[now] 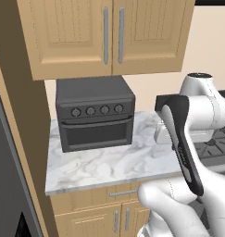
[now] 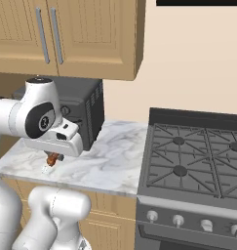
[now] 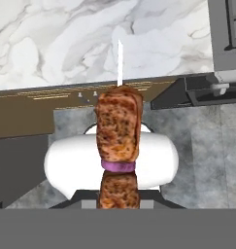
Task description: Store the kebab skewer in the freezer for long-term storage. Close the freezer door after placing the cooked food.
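The fingers (image 2: 52, 157) are grasping the kebab skewer (image 3: 118, 131) at the frame's centre, carrying it off the marble desk (image 2: 110, 163); next, I judge, comes reaching the freezer (image 1: 5, 185).

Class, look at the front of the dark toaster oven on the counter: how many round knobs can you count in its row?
4. On the toaster oven, the knobs sit in one row above its door, running left to right. In the right base view the arm blocks most of that front.

Kebab skewer (image 3: 118, 131): brown meat chunks, purple ring, white tip, apparently held aloft
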